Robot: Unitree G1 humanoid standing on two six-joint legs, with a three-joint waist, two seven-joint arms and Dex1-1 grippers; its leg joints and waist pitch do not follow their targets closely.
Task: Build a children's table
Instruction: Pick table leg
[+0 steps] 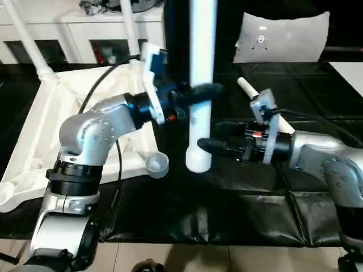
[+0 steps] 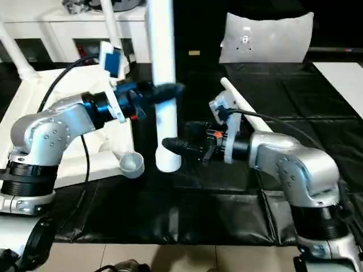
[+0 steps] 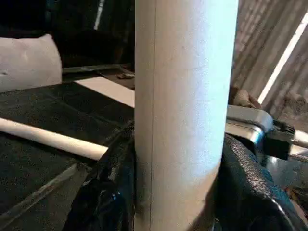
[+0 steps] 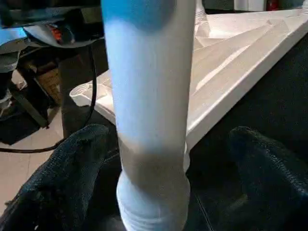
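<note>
The left gripper (image 1: 207,92) is pinching the upright leg (image 1: 201,68), likely light, stiff and slick, mid-shaft, while the right gripper (image 1: 211,146), jaws spread, is flanking its lower end.

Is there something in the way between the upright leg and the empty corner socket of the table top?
Nothing visible. The upright leg, held by the left gripper, stands beside the empty socket, with only bare black mat between them.

The upright leg (image 1: 202,85) was plain white, as was the tabletop (image 1: 45,130) at left. Both end effectors' fingers (image 1: 207,92) were black, the forearms (image 1: 93,127) silver. The mat (image 1: 227,204) was black; the far cushion (image 1: 281,37) grey-white.
</note>
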